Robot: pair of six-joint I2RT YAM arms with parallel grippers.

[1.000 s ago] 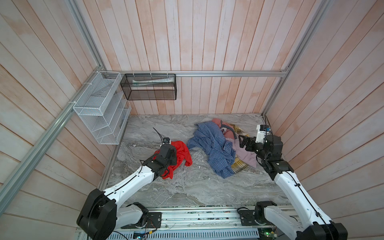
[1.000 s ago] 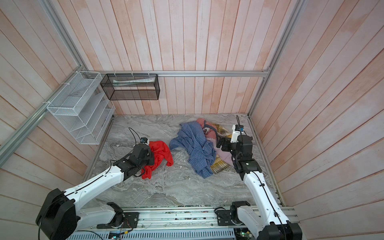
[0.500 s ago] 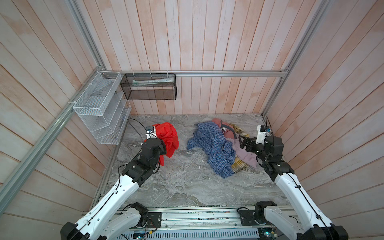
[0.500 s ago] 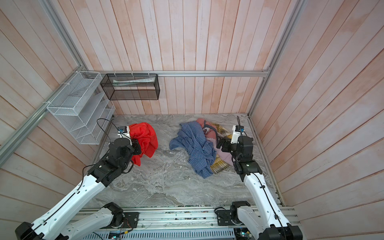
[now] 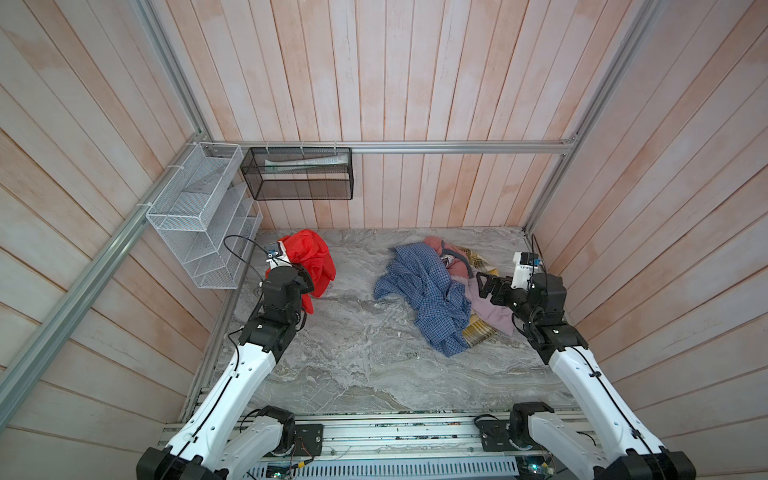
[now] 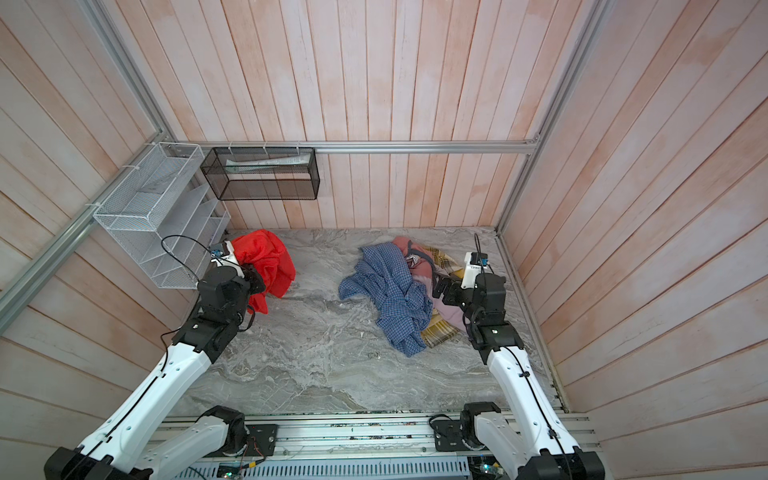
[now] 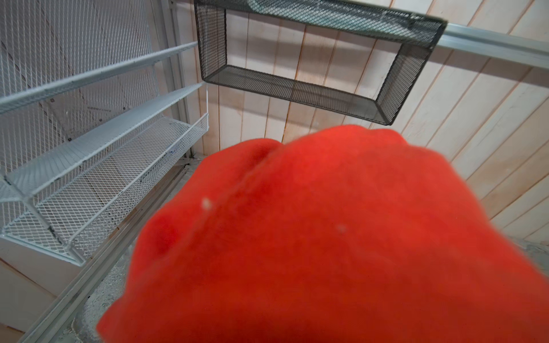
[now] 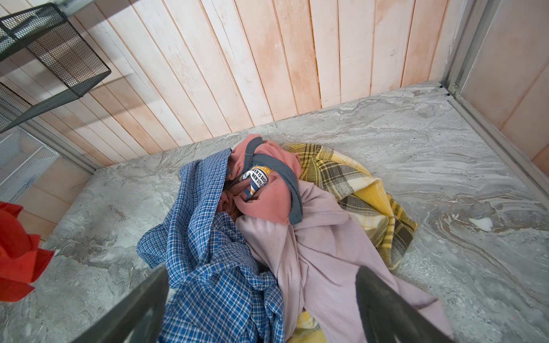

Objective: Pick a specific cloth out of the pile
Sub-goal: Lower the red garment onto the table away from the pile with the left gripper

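The red cloth (image 7: 326, 237) is blurry in the left wrist view and runs off the picture's edge. In both top views it covers the jaws of the left gripper (image 5: 308, 279). The yellow plaid piece (image 8: 356, 184) lies mostly hidden under the mauve piece (image 8: 326, 261) and the blue checked shirt (image 8: 202, 237). The label (image 8: 257, 178) on the salmon-pink piece (image 8: 267, 205) has words partly folded away. The fingers (image 8: 136, 314) of the right gripper (image 8: 261, 276) are cut off by the picture's edge

Surface: we see a grey marbled tabletop (image 5: 353, 374) walled in by wooden boards (image 5: 374, 83).
Pile: our pile (image 5: 440, 286) lies on the marble toward 2 o'clock.
Touching the marble: we make out the blue checked shirt (image 5: 432, 299), the yellow plaid piece (image 5: 478, 334) and the mauve piece (image 5: 494, 316).
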